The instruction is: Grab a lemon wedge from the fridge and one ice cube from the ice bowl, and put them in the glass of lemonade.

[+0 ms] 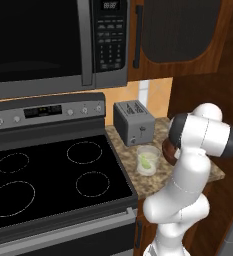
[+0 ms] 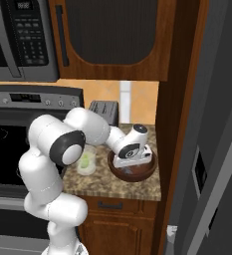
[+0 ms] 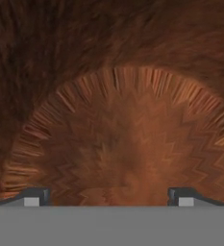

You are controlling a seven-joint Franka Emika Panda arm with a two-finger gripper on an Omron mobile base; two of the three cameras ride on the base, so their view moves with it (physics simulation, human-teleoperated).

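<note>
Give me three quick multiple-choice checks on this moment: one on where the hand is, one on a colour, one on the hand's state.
1. Where is the hand?
A. Down in the ice bowl
B. Over the stove
C. At the fridge handle

2. What colour is the toaster?
A. Red
B. Grey
C. White

3. How do the fingers stand?
A. Shut on the glass
B. Shut on nothing
C. Wide apart

Answers:
1. A, the right base view has the hand reaching into the brown bowl beside the glass of lemonade.
2. B, it is grey in the left base view.
3. C, the tips sit far apart against the bowl floor in the hand view.
</note>
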